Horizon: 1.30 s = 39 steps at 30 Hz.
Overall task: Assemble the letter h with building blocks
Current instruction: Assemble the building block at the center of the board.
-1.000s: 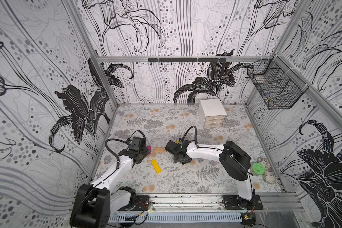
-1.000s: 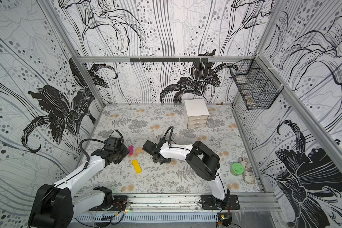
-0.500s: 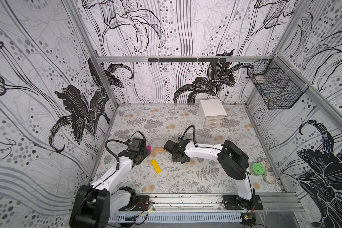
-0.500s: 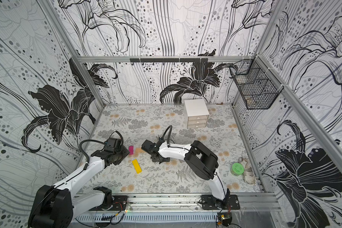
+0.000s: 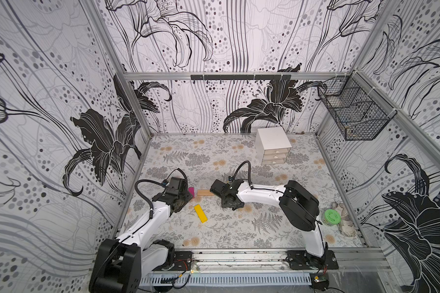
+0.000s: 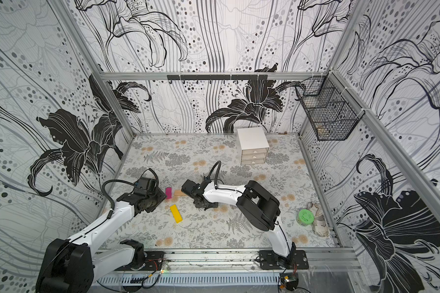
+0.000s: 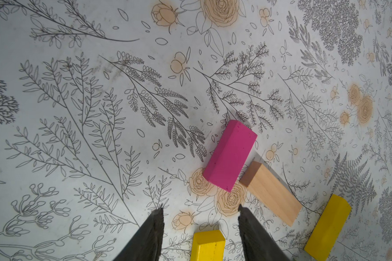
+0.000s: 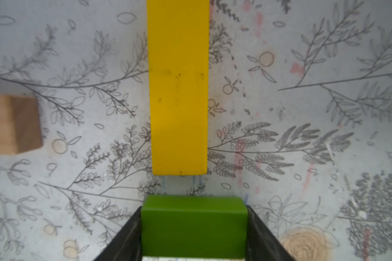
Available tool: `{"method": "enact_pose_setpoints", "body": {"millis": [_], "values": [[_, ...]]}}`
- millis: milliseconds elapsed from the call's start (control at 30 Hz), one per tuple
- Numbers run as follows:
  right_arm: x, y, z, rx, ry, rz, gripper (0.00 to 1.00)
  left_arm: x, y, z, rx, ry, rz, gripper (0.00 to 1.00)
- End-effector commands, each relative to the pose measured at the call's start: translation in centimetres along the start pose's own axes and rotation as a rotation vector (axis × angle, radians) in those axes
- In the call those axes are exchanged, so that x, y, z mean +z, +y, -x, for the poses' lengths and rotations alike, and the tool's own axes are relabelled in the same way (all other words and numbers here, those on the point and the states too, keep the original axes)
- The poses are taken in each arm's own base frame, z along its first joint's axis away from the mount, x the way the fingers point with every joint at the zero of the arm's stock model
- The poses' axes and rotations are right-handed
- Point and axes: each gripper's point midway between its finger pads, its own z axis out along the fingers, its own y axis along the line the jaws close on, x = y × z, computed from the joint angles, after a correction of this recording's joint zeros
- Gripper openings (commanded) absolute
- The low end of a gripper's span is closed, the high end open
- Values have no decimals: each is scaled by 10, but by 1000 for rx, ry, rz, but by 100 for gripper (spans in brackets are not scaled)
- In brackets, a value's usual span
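Barely anything shifts: right tool (image 8: pixel 194 211) still clamps the green block (image 8: pixel 194 228), just short of 1 yellow block (image 8: pixel 178 90); left tool (image 7: pixel 200 209) stays half-wide, gripping nothing, near the magenta block (image 7: pixel 230 156).

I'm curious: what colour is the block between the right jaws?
Short green rectangular block; right wrist view.

Black-and-white lily-print walls (image 5: pixel 214 38), floral-patterned floor (image 5: pixel 214 157), white drawer unit (image 5: pixel 273 145) — wire basket (image 5: pixel 353 111) hung on side wall
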Motion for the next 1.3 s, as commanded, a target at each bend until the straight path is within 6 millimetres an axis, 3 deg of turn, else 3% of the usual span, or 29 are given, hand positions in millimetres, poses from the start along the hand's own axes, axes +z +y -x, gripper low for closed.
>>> {"method": "enact_pose_setpoints", "body": {"millis": [0, 300, 967, 1267], "values": [[12, -30, -13, -9, 44, -106, 45, 2, 4, -3, 16, 3, 8, 56], [10, -36, -8, -7, 29, -109, 45, 2, 4, -4, 16, 5, 9, 56], [15, -28, -4, -21, 39, -87, 46, 1, 3, -2, 18, -2, 8, 56], [15, -25, -2, -28, 40, -83, 57, 1, 2, -1, 19, -1, 8, 56]]}}
